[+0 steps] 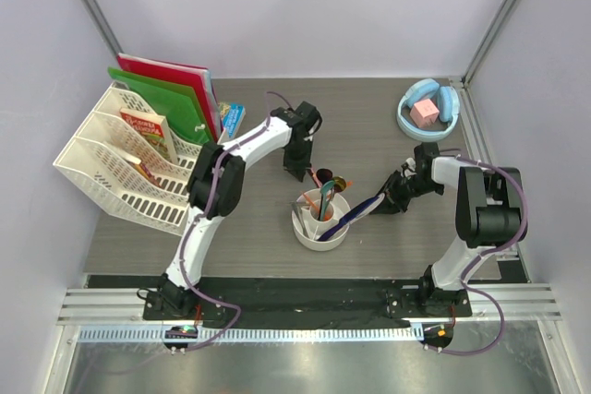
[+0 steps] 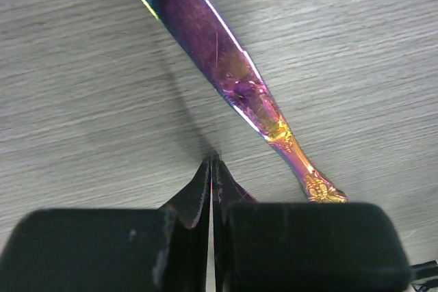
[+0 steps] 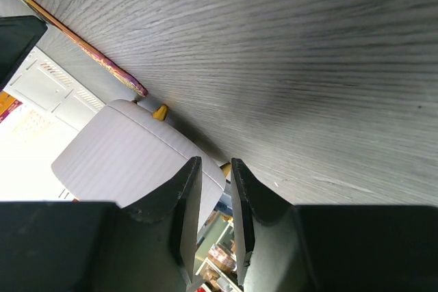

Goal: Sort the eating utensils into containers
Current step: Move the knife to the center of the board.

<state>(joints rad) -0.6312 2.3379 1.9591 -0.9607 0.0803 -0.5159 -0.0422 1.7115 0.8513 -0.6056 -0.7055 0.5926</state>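
Surface [image 1: 388, 136]: grey wood grain. White divided cup [image 1: 300, 226] sits about mid-surface, somewhat toward the near edge, with several utensils already standing in it. Right claw [image 1: 386, 202], on the cup's right-edge side, looks clamped on the end of the dark blue knife [image 1: 355, 214]. Its jaws are narrowly apart, and the knife slants with its other end over the cup rim. Left claw [image 1: 295, 171] is on the cup's far-edge side, jaws together and empty, hanging above the iridescent piece [image 2: 233, 80] lying flat on the surface. Judgement: step in hand is picking up the iridescent piece with the left claw. Lift it, then lower it so the tip slides down one compartment. Avoid sideways push, since the cup looks light and may tip. Release only once the tip bottoms.
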